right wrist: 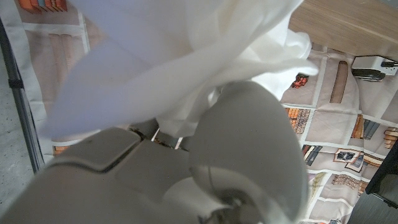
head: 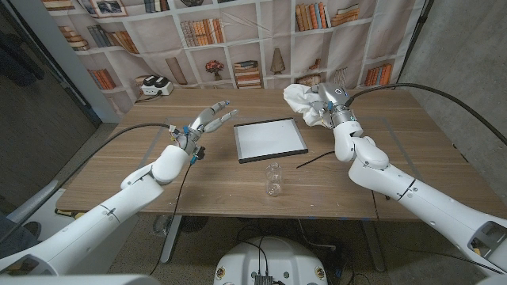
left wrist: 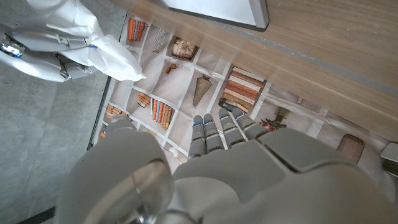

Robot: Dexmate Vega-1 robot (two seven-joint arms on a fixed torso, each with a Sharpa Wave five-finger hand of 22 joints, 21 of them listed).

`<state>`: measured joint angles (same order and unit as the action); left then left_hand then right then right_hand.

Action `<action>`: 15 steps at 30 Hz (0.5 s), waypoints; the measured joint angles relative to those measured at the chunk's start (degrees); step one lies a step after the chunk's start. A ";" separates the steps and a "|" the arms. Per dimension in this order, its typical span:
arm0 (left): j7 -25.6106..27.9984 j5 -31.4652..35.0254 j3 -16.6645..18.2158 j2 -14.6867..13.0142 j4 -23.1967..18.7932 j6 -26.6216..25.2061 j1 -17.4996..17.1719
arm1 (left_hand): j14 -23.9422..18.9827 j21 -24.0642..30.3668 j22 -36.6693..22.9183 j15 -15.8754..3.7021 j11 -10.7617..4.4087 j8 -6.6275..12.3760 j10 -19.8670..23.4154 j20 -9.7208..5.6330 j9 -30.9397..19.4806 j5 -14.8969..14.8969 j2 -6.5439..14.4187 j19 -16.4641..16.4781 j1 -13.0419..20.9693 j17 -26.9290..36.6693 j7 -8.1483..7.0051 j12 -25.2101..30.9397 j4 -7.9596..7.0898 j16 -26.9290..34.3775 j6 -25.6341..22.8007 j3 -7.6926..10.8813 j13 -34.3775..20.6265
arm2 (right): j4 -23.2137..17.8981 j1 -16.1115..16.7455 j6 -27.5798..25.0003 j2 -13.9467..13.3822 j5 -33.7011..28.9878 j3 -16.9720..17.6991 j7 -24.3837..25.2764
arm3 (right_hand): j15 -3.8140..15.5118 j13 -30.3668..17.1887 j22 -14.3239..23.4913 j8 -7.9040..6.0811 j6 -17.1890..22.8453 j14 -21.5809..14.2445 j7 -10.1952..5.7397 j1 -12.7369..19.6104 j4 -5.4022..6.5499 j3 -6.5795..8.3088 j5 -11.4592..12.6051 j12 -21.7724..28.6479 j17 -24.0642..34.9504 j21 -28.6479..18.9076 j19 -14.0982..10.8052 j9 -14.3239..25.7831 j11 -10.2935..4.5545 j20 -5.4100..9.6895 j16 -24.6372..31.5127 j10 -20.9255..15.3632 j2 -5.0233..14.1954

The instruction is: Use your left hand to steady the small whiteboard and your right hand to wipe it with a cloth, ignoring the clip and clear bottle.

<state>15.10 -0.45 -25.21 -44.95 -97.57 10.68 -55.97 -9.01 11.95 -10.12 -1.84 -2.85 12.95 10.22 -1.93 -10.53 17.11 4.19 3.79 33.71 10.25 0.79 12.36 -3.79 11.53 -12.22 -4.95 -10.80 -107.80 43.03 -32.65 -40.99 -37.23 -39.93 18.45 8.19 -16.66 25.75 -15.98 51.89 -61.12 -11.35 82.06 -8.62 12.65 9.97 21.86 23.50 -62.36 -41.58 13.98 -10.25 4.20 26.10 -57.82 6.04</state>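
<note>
Whiteboard [head: 270, 139] untouched btwn left robot hand [head: 207, 119], fingers spread, and right robot hand [head: 323, 107], apparently gripping cloth [head: 302, 103]

white glossy arm shells, rounded joints | grey metallic left hand [head: 207, 119] | right hand [head: 329, 104] grey-silver | black cables along both arms

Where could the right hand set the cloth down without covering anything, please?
Bare wood lies right of the whiteboard, out to the table's right edge, beyond the right hand holding the cloth. It is tighter in front of the board, where the clear bottle lies.
</note>
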 measured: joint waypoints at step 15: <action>-0.58 15.17 -3.42 -2.93 -3.02 -3.58 0.81 | -1.77 0.00 -0.01 -0.28 -1.90 0.25 2.50 -0.12 0.00 1.20 3.35 1.15 3.75 -0.09 -1.83 0.00 2.13 0.00 -2.87 2.13 0.00 | 0.41 -0.94 1.37 1.52 -0.96 -1.06 -1.24 | 0.10 -0.25 -0.27 0.00 -0.25 0.10 0.24 0.03 0.16 0.49 0.23 -0.21 0.30 0.00 0.39 0.02 0.09 0.01 -0.29 0.10 -0.03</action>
<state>14.53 14.71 -28.62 -47.88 -100.59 7.10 -55.16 -10.78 11.95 -10.13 -2.11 -4.75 13.19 12.71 -2.05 -10.53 18.30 7.54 4.93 37.46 10.17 -1.04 12.36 -1.66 11.53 -15.10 -2.82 -10.80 -107.39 42.09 -31.28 -39.47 -38.19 -40.98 17.20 8.29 -16.91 25.48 -15.98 51.64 -61.02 -11.11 82.09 -8.46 13.14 10.20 21.65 23.81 -62.36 -41.19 14.00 -10.16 4.20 25.81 -57.72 6.00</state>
